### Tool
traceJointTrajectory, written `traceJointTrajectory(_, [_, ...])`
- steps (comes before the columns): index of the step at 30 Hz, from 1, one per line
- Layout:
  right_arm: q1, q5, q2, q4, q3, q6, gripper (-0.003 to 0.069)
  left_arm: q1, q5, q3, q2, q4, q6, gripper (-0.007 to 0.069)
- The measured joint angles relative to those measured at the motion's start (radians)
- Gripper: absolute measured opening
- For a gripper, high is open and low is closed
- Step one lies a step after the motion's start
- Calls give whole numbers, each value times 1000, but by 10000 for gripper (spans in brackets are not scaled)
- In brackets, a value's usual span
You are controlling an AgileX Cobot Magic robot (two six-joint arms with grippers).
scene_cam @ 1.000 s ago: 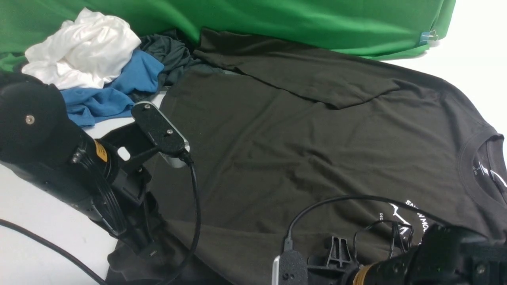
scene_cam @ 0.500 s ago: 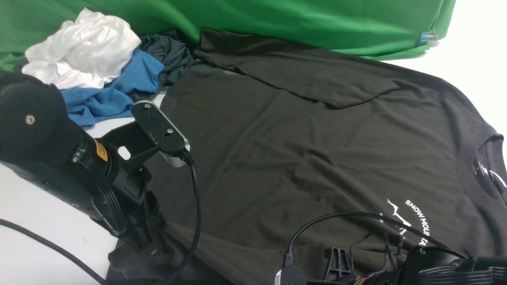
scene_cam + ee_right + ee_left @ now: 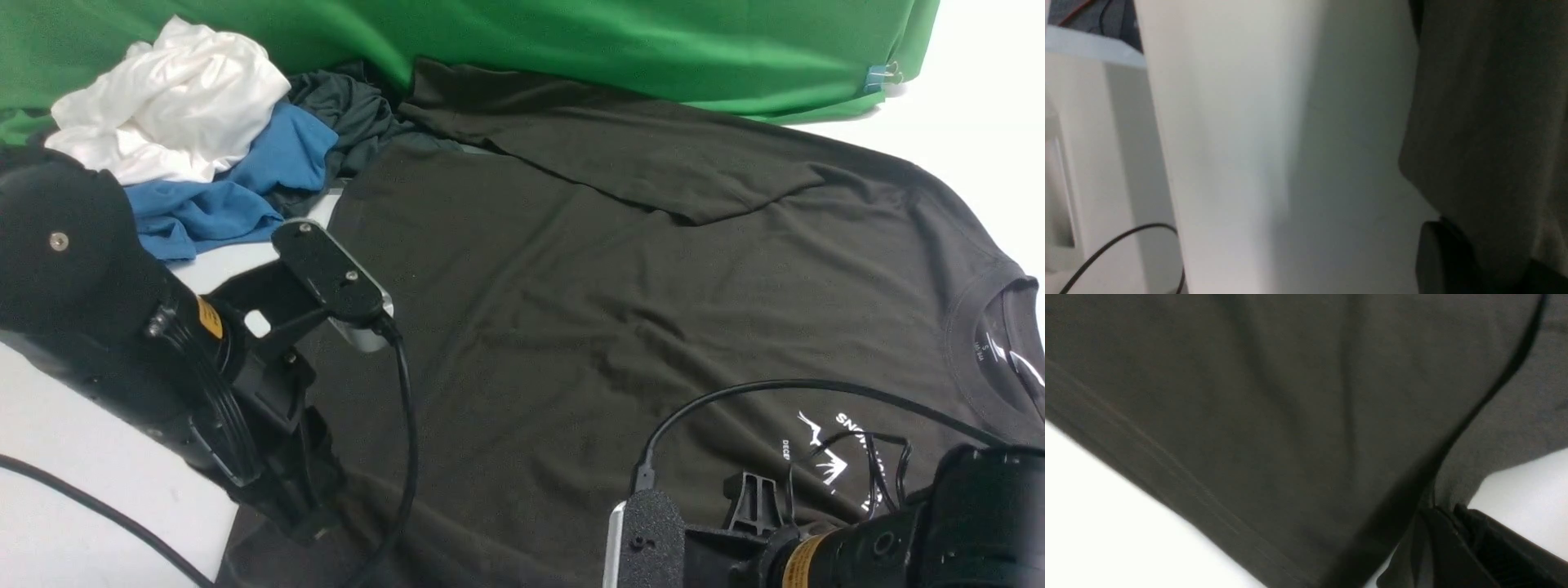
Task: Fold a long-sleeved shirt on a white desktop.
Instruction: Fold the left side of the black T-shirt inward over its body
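The shirt lay spread across the worktop, neck to the robot's right and hem to its left. Its far sleeve was already folded in over the body. A second earlier the right end effector had stood wide. It had since snapped closed, and in its wrist view dark cloth ran down between its fingers, so I took it to be pinching the shirt's near edge. The right arm had dipped low and come back up, and the white chest lettering had crumpled slightly, as if that edge were starting to lift. The left end effector stayed closed on the cuff end of the near sleeve. With the near sleeve held at two places, I judged it ready to be carried over. Beyond the shirt, white, blue and dark grey garments sat heaped against a green cloth.
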Motion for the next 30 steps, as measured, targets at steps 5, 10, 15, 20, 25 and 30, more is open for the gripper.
traceJointTrajectory(5, [-29,10,3,-14,-57,-1,45,0,-38,0,6,-3,-4,29])
traceJointTrajectory(10, [-161,10,55,-18,-129,-66,45,3,-133,0,92,-7,-37,29])
traceJointTrajectory(15, [-216,7,146,-19,-169,-101,45,3,-226,0,185,3,-76,29])
traceJointTrajectory(20, [-223,8,205,-21,-171,-106,45,5,-346,0,278,14,-96,50])
traceJointTrajectory(25, [-226,5,209,-21,-171,-106,45,5,-441,-1,315,71,-74,203])
traceJointTrajectory(30, [-227,1,209,-21,-171,-106,45,5,-463,-1,285,103,-90,491])
